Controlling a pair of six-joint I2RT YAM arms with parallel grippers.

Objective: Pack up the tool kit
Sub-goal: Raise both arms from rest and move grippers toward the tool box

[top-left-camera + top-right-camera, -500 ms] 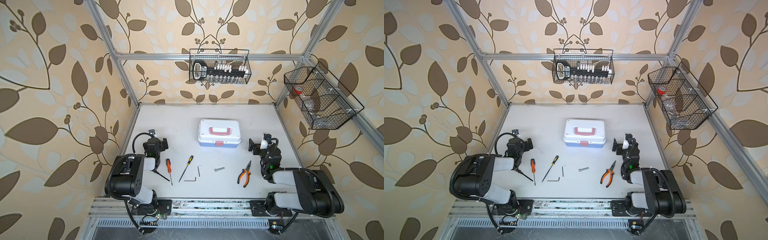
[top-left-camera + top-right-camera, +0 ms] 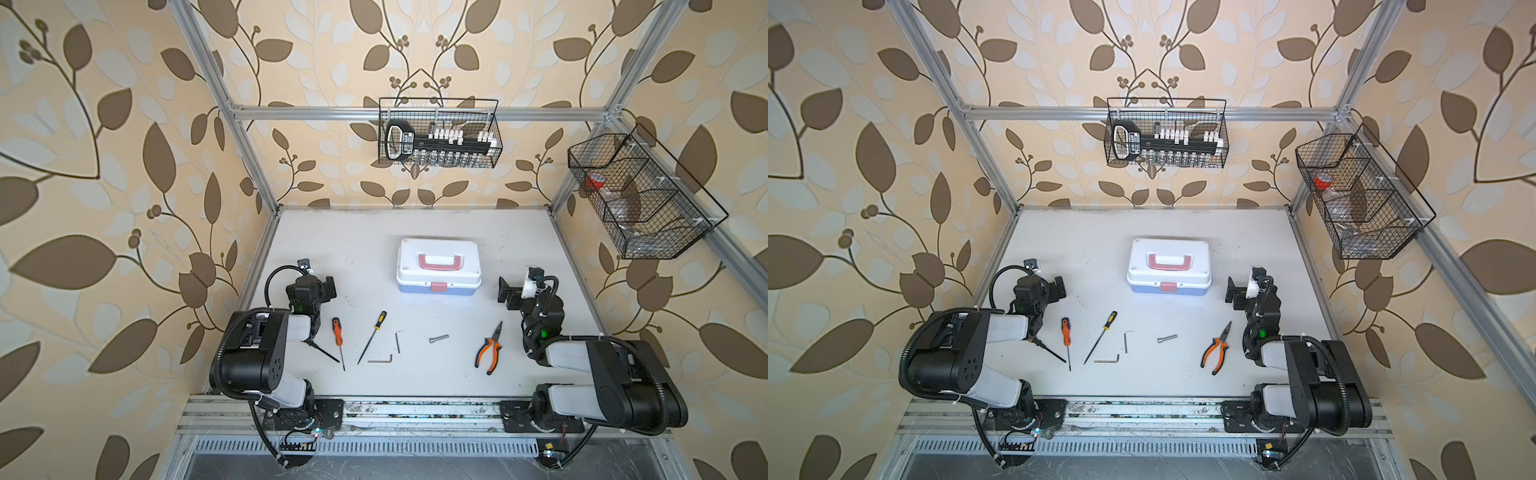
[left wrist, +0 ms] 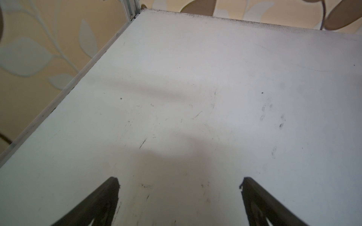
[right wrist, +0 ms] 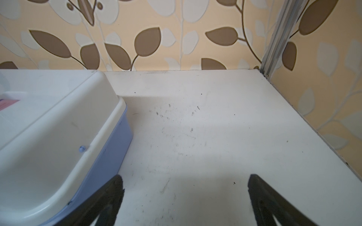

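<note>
Three screwdrivers, two hex keys, one bolt

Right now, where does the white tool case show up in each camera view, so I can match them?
In a top view: tool case just right of centre.
In a top view: tool case about dead centre.
Left wrist: not in it.
Right wrist: lid corner and blue base, close beside one of the fingers of the right gripper.
Shared landmark: the rear right frame post, in both top views and the right wrist view.
</note>
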